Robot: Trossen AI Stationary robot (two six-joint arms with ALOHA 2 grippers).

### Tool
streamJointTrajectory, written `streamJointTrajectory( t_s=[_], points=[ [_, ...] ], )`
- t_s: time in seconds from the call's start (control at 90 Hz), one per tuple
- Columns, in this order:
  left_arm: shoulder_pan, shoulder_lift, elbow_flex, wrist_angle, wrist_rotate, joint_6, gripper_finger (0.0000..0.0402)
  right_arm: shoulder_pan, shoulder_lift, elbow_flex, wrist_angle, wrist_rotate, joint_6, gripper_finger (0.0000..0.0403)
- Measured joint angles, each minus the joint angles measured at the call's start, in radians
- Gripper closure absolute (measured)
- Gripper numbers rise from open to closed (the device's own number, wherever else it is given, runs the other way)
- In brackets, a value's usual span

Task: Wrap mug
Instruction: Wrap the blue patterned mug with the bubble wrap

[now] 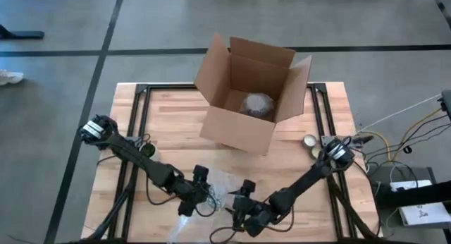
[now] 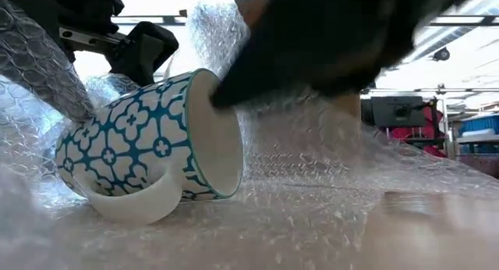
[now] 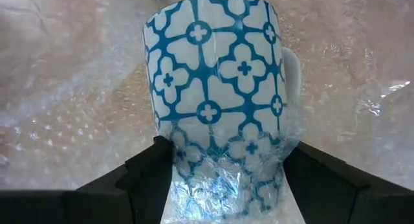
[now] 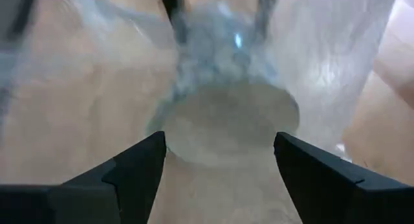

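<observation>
A white mug [image 2: 148,145] with a blue flower pattern lies on its side on a sheet of bubble wrap [image 2: 327,207], near the table's front edge. Its handle [image 2: 129,207] sticks out toward the table's front edge and its mouth [image 2: 218,129] faces my right gripper. My left gripper [image 3: 226,179] is shut on the mug's base end, where wrap is folded over the wall. It shows in the high view as my left gripper [image 1: 206,190]. My right gripper [image 4: 220,153] stands open in front of the mouth [image 4: 226,123], and shows from above as my right gripper [image 1: 239,202]. My left gripper pinches the mug's base end [image 3: 226,166] between its two fingers, with a layer of bubble wrap [image 3: 223,195] between the fingers [image 3: 152,169] and the wall. It comes from the table's left, along the mug. The mug lies tilted, its handle and lower rim on the wrap. My right gripper: whether it touches the mug's rim [image 2: 214,94] I cannot tell.
An open cardboard box [image 1: 250,96] stands at the back middle of the table, with a wrapped bundle [image 1: 257,104] inside it. A small round thing [image 1: 309,142] lies at the right, beside the right arm. Bare wood lies between the box and the wrap.
</observation>
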Motion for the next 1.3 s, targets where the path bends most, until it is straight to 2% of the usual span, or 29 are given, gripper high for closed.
streamJointTrajectory(
  t_s=[0.111, 0.233, 0.378, 0.433, 0.567, 0.678, 0.833, 0.889, 0.956, 1.111, 1.3],
  points=[
    [-0.001, 0.000, 0.000, 0.000, 0.001, -0.001, 0.0144, -0.017, -0.021, 0.038, -0.184, 0.025, 0.043, 0.0173],
    [-0.001, 0.000, 0.000, -0.001, 0.000, 0.008, 0.0140, -0.022, -0.061, 0.097, -0.419, 0.022, -0.029, 0.0244],
    [-0.001, 0.000, 0.000, -0.001, 0.001, 0.029, 0.0144, -0.034, -0.113, 0.172, -0.605, 0.024, -0.274, 0.0366],
    [-0.001, -0.001, 0.000, 0.000, -0.001, 0.041, 0.0146, -0.041, -0.129, 0.186, -0.639, 0.031, -0.423, 0.0390],
    [-0.002, -0.001, 0.000, 0.003, -0.014, 0.073, 0.0148, -0.061, -0.167, 0.209, -0.690, 0.106, -0.751, 0.0386],
    [-0.002, -0.001, 0.000, 0.006, -0.016, 0.085, 0.0143, -0.081, -0.198, 0.211, -0.764, 0.170, -0.983, 0.0398],
    [-0.002, -0.001, 0.000, 0.015, -0.025, 0.135, 0.0144, -0.115, -0.210, 0.210, -0.775, 0.328, -1.178, 0.0399],
    [-0.002, -0.001, 0.000, 0.016, -0.027, 0.152, 0.0147, -0.134, -0.213, 0.209, -0.777, 0.349, -1.219, 0.0401],
    [-0.003, -0.002, 0.000, 0.019, -0.028, 0.174, 0.0150, -0.160, -0.215, 0.210, -0.778, 0.314, -1.204, 0.0402],
    [-0.003, -0.002, 0.000, 0.021, -0.030, 0.209, 0.0151, -0.195, -0.215, 0.209, -0.817, 0.084, -1.062, 0.0400],
    [-0.003, -0.002, 0.000, 0.021, -0.031, 0.210, 0.0146, -0.182, -0.215, 0.209, -0.877, -0.087, -0.891, 0.0386]
  ],
)
